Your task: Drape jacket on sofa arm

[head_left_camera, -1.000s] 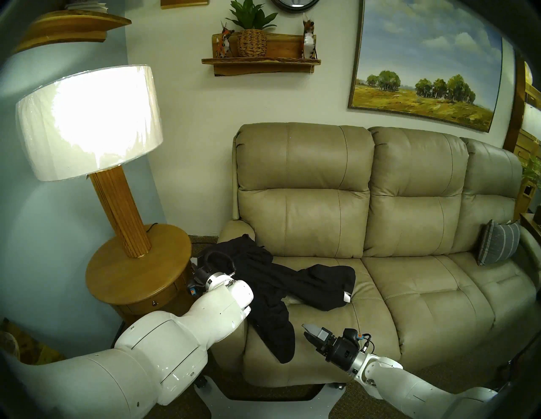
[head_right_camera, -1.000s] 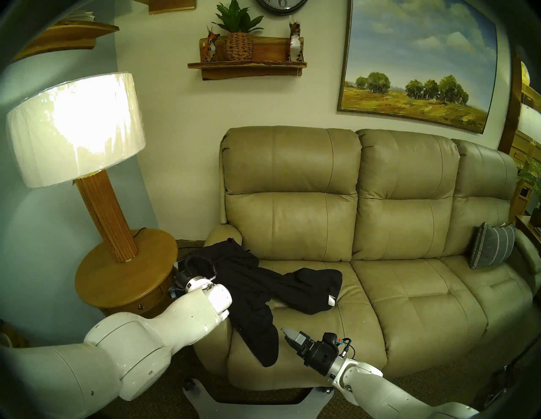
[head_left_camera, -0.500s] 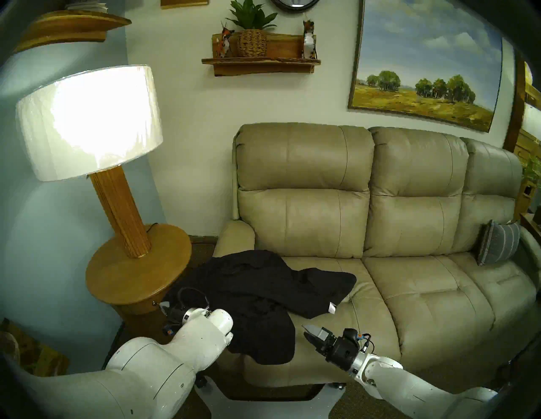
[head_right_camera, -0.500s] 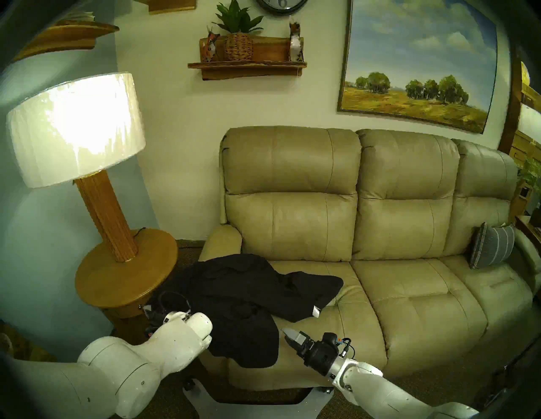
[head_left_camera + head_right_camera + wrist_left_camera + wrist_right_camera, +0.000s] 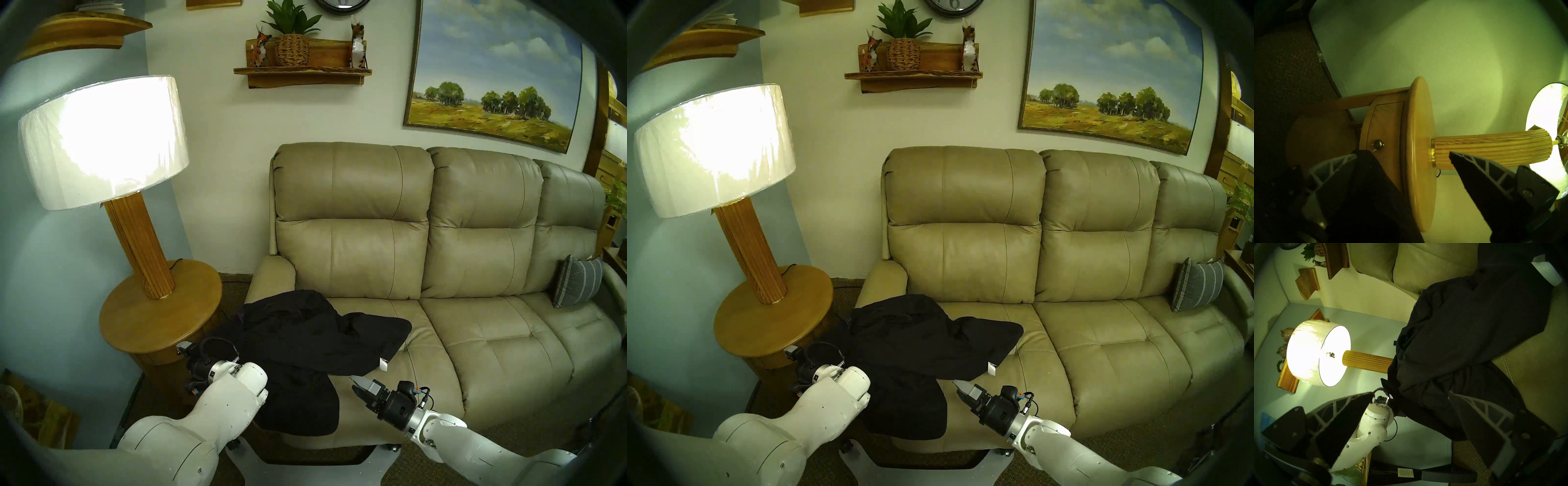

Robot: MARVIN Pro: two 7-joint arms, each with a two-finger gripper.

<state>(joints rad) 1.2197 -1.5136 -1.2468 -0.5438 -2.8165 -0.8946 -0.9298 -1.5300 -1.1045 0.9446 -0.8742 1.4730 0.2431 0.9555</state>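
Note:
The black jacket (image 5: 305, 332) lies spread over the front part of the beige leather sofa arm (image 5: 271, 275) and onto the left seat, its white tag (image 5: 383, 363) toward the seat's front. It hangs down both sides of the arm. My left gripper (image 5: 185, 349) is open and empty, left of the arm beside the side table; the left wrist view (image 5: 1403, 153) shows its fingers wide apart. My right gripper (image 5: 354, 380) is open and empty, just above the left seat's front, close to the jacket's edge (image 5: 1474, 327).
A round wooden side table (image 5: 135, 325) with a lit lamp (image 5: 101, 135) stands close left of the sofa arm, its drawer knob (image 5: 1378, 144) right by my left fingers. A grey striped cushion (image 5: 576, 285) sits at the sofa's far right. Carpet lies below.
My left gripper drew back toward the front left, away from the jacket. The jacket, bunched and strung out before, now lies spread wide over the arm. The right arm has not moved.

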